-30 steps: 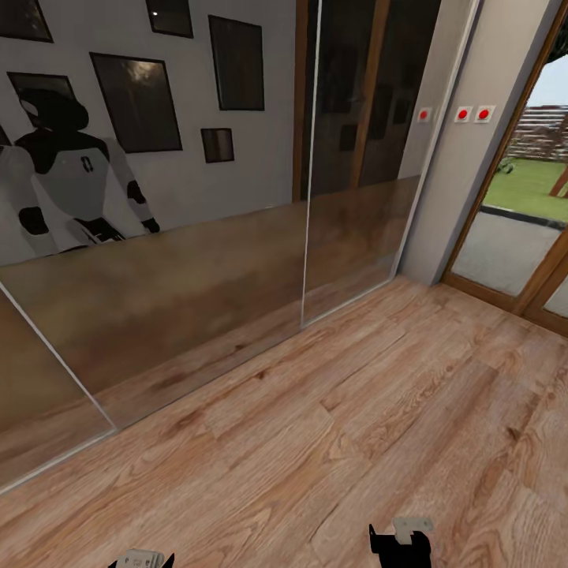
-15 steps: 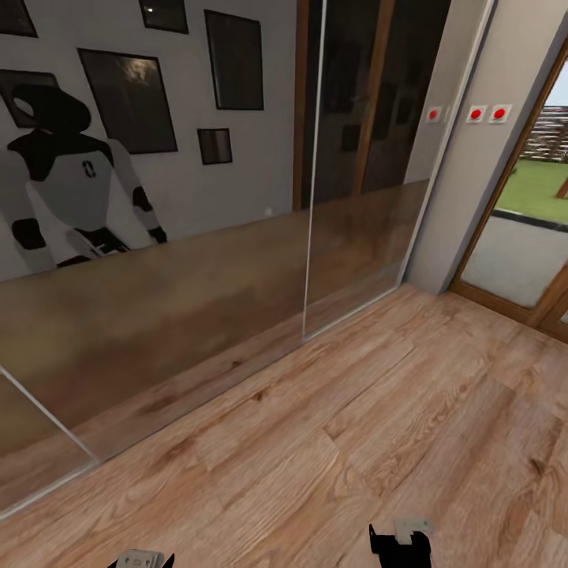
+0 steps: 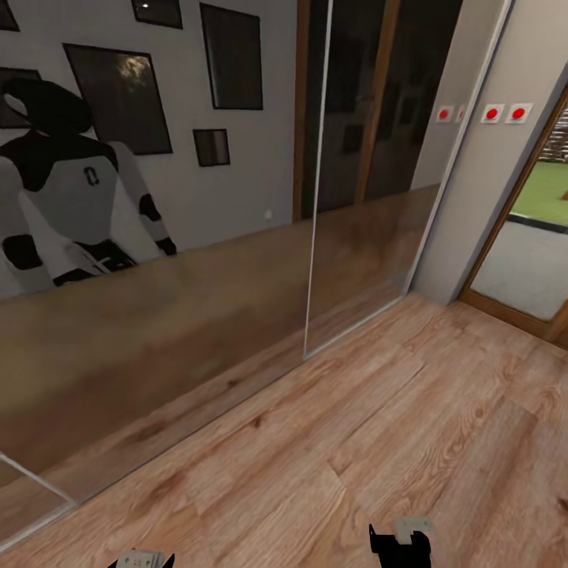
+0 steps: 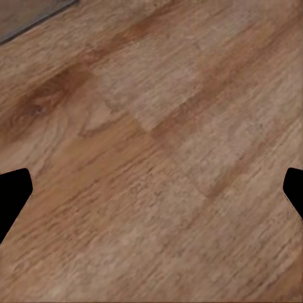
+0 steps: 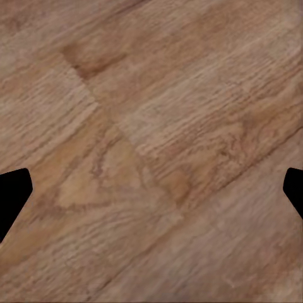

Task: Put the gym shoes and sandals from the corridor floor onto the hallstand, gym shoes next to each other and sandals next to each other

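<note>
Your corridor floor ran bare wood-plank from the mirrored sliding doors toward the glazed exit door, planks lying diagonally in the head view. Two mirror panels met at one vertical seam; the robot's reflection stood in the left panel. Two red wall switches counted beside the exit. Both wrist views gave close plank grain. Your left gripper and right gripper had fingers wide apart, holding nothing.
</note>
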Motion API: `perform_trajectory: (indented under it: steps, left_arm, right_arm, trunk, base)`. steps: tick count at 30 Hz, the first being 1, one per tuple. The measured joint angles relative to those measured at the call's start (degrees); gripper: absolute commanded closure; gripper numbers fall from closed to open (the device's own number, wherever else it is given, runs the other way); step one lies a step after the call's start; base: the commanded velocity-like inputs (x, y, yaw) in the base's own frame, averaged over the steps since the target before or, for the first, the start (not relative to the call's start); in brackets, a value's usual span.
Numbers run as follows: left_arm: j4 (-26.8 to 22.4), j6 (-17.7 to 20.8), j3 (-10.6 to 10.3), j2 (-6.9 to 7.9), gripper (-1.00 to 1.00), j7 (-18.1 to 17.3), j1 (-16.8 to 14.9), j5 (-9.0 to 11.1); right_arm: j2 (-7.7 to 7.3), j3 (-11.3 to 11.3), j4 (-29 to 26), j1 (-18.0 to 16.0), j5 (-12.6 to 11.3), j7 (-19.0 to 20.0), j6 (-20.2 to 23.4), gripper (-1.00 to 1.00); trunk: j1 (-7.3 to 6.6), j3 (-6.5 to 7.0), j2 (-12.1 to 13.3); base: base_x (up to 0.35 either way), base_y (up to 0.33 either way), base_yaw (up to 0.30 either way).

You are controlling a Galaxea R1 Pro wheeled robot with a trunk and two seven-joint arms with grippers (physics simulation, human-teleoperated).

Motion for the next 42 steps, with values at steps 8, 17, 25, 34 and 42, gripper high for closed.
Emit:
perform_trajectory:
  steps: [8, 17, 25, 34, 42]
  left_arm:
    - [0.0, 0.0, -0.18, -0.07, -1.0, 0.0, 0.0, 0.0]
    - [0.02, 0.0, -0.28, -0.09, -1.0, -0.01, -0.01, 0.0]
    - [0.03, 0.0, -0.29, -0.12, -1.0, -0.01, -0.02, 0.0]
    - [0.03, 0.0, -0.29, -0.17, -1.0, -0.01, -0.02, 0.0]
    - [0.03, 0.0, -0.3, -0.26, -1.0, -0.01, -0.02, 0.0]
  right_arm:
    - [0.03, 0.0, 0.0, 0.01, 0.0, 0.0, 0.0, -1.0]
    - [0.07, 0.0, -0.01, 0.05, -0.07, -0.04, -0.01, -1.0]
    - [0.07, 0.0, -0.01, 0.02, -0.14, 0.04, -0.01, -1.0]
    - [0.07, 0.0, -0.01, 0.04, -0.15, 0.06, -0.01, -1.0]
    - [0.07, 0.0, -0.01, 0.02, -0.16, 0.06, -0.01, -1.0]
  trunk:
    - [0.0, 0.0, 0.0]
    - [0.0, 0.0, 0.0]
    - [0.0, 0.0, 0.0]
    - [0.01, 0.16, 0.0]
    - [0.01, 0.41, 0.0]
  base:
    - [0.338, -0.001, 0.0]
    - [0.328, -0.065, -0.022]
    - [0.3, -0.132, -0.216]
    - [0.288, -0.156, -0.284]
    - [0.266, -0.179, -0.294]
